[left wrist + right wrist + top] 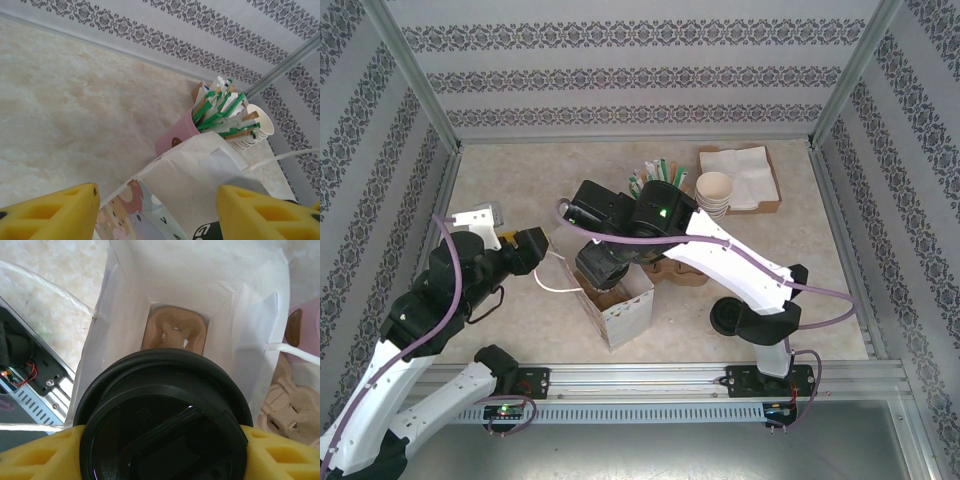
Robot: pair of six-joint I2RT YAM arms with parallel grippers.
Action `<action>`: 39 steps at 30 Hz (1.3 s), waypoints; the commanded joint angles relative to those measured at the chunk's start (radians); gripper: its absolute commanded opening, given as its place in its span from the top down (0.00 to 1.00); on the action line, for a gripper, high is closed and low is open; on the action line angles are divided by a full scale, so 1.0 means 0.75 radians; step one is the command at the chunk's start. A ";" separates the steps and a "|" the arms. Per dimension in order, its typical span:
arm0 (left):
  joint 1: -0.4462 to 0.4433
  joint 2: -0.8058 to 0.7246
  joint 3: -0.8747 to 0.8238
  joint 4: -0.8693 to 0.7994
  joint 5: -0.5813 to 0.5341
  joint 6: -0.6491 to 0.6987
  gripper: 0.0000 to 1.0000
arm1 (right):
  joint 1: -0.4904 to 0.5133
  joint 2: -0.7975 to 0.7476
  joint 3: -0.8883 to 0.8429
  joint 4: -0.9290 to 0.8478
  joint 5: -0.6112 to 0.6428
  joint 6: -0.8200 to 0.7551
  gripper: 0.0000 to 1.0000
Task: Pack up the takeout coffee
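My right gripper [160,452] is clamped on the takeout coffee [165,415], yellow pads on either side of the cup just under the black lid. The cup is upright with its lid up, hanging over the open mouth of the white paper bag [200,285]. The relation that matters: the bag opening is straight below the cup, the cup's long axis is vertical and lines up with the brown cup carrier [175,332] on the bag floor. Next move looks like a straight drop, watching the near rim. My left gripper [157,212] sits just left of the bag, fingers apart, pinching nothing. The right arm is the nearer one.
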 commanded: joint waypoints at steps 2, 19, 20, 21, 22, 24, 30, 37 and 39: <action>0.005 -0.012 -0.027 -0.003 0.050 -0.012 0.37 | -0.020 0.036 0.031 -0.060 -0.031 0.006 0.40; 0.004 -0.018 -0.040 -0.001 0.038 -0.004 0.37 | -0.030 0.049 -0.044 0.010 -0.113 0.001 0.42; 0.004 -0.016 -0.037 -0.004 0.037 -0.002 0.37 | -0.030 0.046 -0.049 0.012 -0.116 0.000 0.42; 0.004 -0.014 -0.034 -0.013 0.033 0.003 0.37 | -0.028 0.044 -0.060 0.014 -0.113 0.001 0.42; 0.006 -0.014 -0.028 -0.018 0.025 0.003 0.37 | -0.032 0.040 -0.074 0.020 -0.110 0.002 0.42; 0.006 -0.020 -0.021 -0.025 0.018 0.007 0.37 | -0.032 0.027 -0.118 0.037 -0.103 0.006 0.42; 0.005 -0.025 -0.031 -0.021 0.018 0.002 0.38 | -0.059 -0.018 -0.245 0.105 -0.112 0.036 0.43; 0.005 -0.020 -0.038 -0.014 0.024 0.002 0.40 | -0.084 -0.102 -0.418 0.223 -0.139 0.074 0.44; 0.005 -0.018 -0.038 -0.015 0.026 0.001 0.40 | -0.088 -0.122 -0.460 0.249 -0.143 0.082 0.44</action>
